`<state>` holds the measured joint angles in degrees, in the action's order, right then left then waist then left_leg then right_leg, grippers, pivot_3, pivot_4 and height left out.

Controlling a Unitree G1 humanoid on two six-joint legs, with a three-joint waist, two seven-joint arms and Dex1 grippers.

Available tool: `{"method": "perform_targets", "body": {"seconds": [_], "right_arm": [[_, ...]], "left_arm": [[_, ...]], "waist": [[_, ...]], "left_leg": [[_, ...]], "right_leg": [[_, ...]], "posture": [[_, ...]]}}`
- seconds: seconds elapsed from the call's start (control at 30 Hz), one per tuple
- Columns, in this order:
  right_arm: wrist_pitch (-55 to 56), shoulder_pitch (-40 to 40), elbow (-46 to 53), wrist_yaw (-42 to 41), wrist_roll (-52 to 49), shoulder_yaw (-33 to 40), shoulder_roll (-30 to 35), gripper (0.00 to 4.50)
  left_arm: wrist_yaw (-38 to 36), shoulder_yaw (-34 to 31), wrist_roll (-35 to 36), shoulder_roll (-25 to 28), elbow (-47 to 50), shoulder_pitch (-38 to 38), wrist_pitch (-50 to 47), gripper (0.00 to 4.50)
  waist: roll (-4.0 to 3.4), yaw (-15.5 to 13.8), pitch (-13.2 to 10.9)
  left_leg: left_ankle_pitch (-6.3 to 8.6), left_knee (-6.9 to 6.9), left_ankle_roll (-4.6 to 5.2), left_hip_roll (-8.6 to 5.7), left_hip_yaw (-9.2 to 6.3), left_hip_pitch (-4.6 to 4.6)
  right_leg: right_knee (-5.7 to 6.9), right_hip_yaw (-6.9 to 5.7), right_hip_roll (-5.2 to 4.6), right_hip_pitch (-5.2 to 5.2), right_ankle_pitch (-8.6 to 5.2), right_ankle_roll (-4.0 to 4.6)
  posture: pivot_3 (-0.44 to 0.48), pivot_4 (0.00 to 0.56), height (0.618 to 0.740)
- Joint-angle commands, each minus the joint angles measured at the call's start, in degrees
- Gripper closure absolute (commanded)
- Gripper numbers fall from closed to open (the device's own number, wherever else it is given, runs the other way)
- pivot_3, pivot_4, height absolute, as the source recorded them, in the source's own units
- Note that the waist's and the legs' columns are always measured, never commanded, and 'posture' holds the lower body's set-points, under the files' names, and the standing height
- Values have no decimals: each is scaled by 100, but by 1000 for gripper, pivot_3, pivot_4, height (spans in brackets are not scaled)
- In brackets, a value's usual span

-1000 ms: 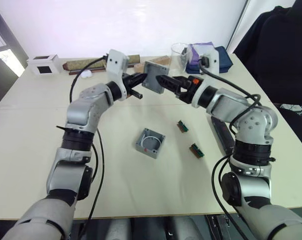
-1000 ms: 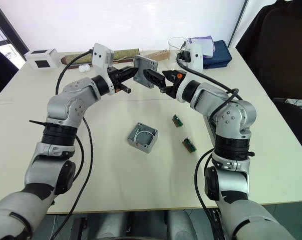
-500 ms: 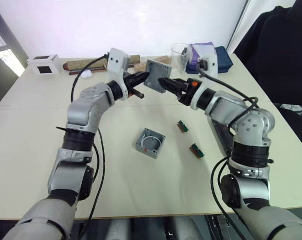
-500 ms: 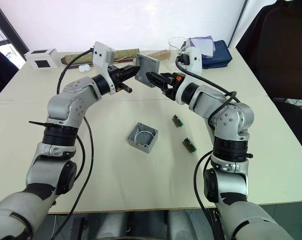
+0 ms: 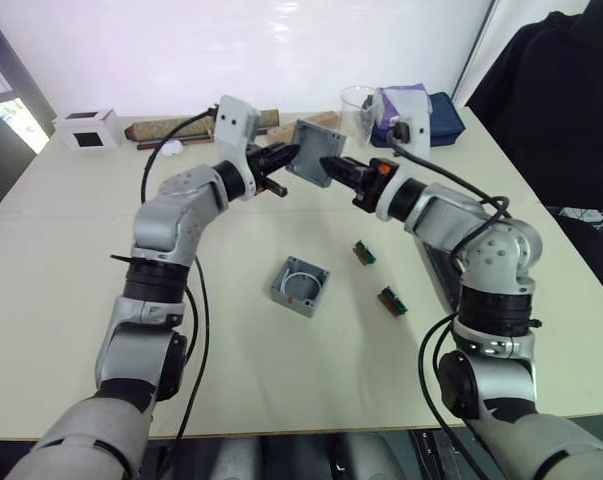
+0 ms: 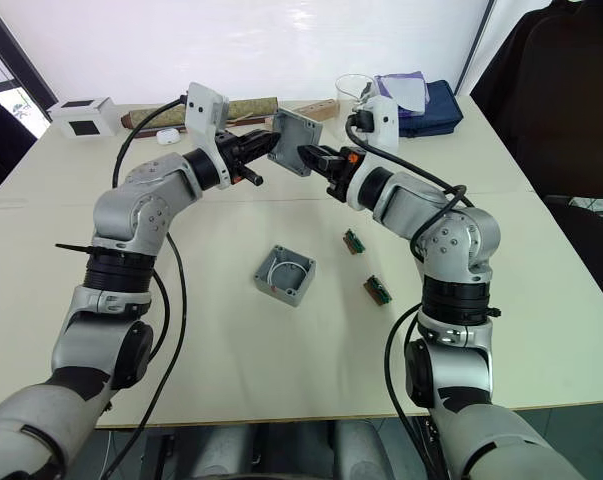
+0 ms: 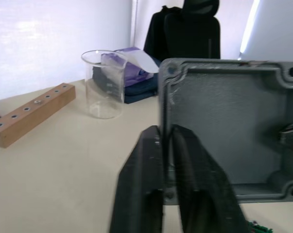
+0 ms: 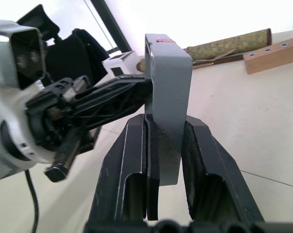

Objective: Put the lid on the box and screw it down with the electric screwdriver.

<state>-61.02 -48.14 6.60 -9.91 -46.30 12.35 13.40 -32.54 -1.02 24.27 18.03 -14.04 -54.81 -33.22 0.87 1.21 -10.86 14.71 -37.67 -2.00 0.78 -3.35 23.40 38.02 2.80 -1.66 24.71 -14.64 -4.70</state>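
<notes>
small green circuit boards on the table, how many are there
2. One small green circuit board lies to the right of the box; the other circuit board lies a little nearer the robot and further right. More could be hidden behind the arms.

Bright, blown-out backlight from the far wall; soft shadows; near claws blurred

Glass beaker [image 7: 103, 82] beside drilled wooden block [image 7: 29, 114]

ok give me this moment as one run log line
lid held in air by both grippers | left gripper shut on rim | right gripper shut on edge | box open on table
</notes>
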Motion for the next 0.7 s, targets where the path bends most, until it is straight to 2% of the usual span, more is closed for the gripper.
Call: {"method": "perform_targets", "body": {"seconds": [0.03, 0.17, 0.23, 0.37, 0.43, 0.47, 0.5, 0.6, 0.7], "right_arm": [[161, -25, 247, -94, -11, 2, 28, 4081], [225, -14, 274, -157, 18, -27, 49, 4081], [425, 19, 366, -332, 234, -200, 193, 4081], [1428, 319, 819, -829, 1129, -812, 729, 4081], [2402, 790, 1241, -1331, 1953, -1358, 1313, 4081], [2968, 1015, 1354, -1523, 2361, -1553, 1558, 4081], [3618, 1217, 1397, -1712, 2806, -1740, 1803, 4081], [5179, 1644, 1256, -2101, 3849, -2134, 2360, 4081], [7090, 2142, 926, -1913, 5147, -2485, 2745, 4081]], "left_arm": [[-173, -146, 87, 95, 292, -83, 7, 2523], [-381, -103, 6, 248, 319, -63, 74, 872], [-614, -321, 162, 568, 207, -204, -96, 155], [-1139, -701, 646, 1182, 183, -253, -662, 155], [-1156, -903, 822, 1373, 190, -166, -989, 155], [-1187, -978, 917, 1436, 225, -105, -1134, 684], [-1232, -1017, 987, 1488, 291, -28, -1243, 849], [-1287, -1005, 1034, 1562, 460, 195, -1397, 2051], [-1351, -927, 1044, 1566, 657, 489, -1465, 3203]], "waist": [[0, 1, 0], [0, 4, 0], [-1, 11, -1], [-1, 86, -5], [-1, 84, -5], [-1, 88, -5], [0, 91, -5], [1, 120, -6], [4, 138, -8]], "left_leg": [[0, 0, 0, 0, 0, 0], [0, 1, 0, 0, 0, -1], [0, 2, 0, 0, 0, -1], [0, 21, 0, 0, 0, -1], [-1, 32, -1, 0, -2, -1], [-1, 34, -1, 0, -2, -1], [-1, 36, -1, -1, -1, -1], [-1, 35, -2, -2, 2, -1], [-3, 36, -6, -1, 2, -5]], "right_leg": [[0, 0, 0, 0, 0, 0], [0, 0, 0, 0, 0, 0], [0, 0, 0, 0, 0, 0], [-2, 0, 2, 9, -1, 0], [-10, -2, 1, 10, -1, 0], [-15, -3, 0, 9, -2, -1], [-18, -3, -1, 8, -2, -1], [-23, -1, -3, 6, -2, -3], [-19, 0, 0, 6, -2, -3]], "posture": [[0, 150, 740], [0, 150, 740], [0, 150, 740], [0, 150, 740], [0, 150, 740], [0, 150, 740], [0, 150, 740], [0, 150, 740], [0, 150, 740]]}}
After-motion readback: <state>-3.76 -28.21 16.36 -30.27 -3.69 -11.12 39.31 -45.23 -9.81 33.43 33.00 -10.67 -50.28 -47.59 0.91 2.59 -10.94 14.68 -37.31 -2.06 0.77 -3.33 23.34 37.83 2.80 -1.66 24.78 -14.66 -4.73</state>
